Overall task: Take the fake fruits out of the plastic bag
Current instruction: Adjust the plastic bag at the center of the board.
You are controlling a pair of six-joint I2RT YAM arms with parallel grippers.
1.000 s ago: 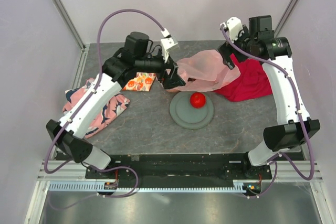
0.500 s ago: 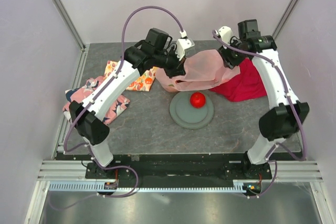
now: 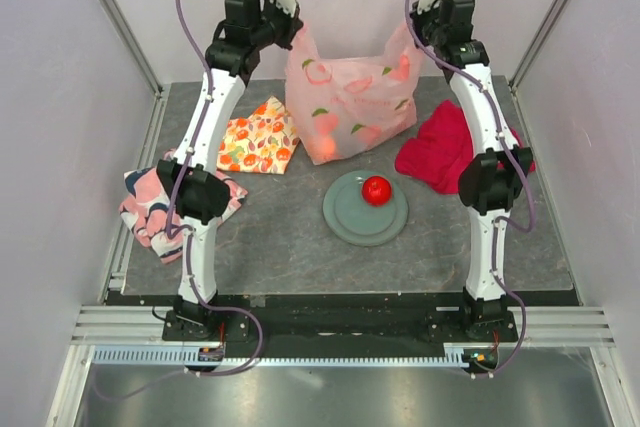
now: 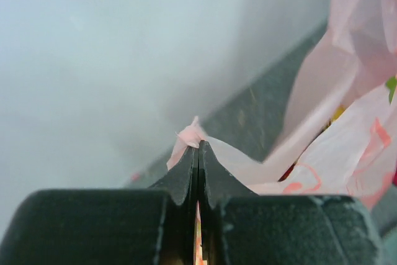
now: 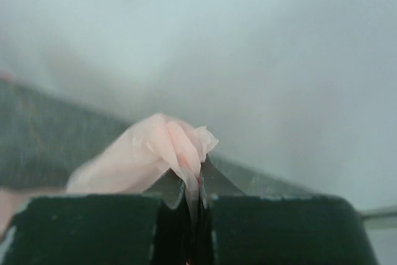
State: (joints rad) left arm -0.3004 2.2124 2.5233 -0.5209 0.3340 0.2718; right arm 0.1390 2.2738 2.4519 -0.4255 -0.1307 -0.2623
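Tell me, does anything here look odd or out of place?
The plastic bag hangs in mid-air, pinched at its top corners by the left claw and right claw, its bottom bulging as if fruit remains inside. Only one red fruit sits on the grey plate.

You are looking at a grey table carrying a round grey plate near its middle, with a fruit-printed cloth lying far left, a pink-and-navy cloth lying at the left edge and a red cloth lying right.
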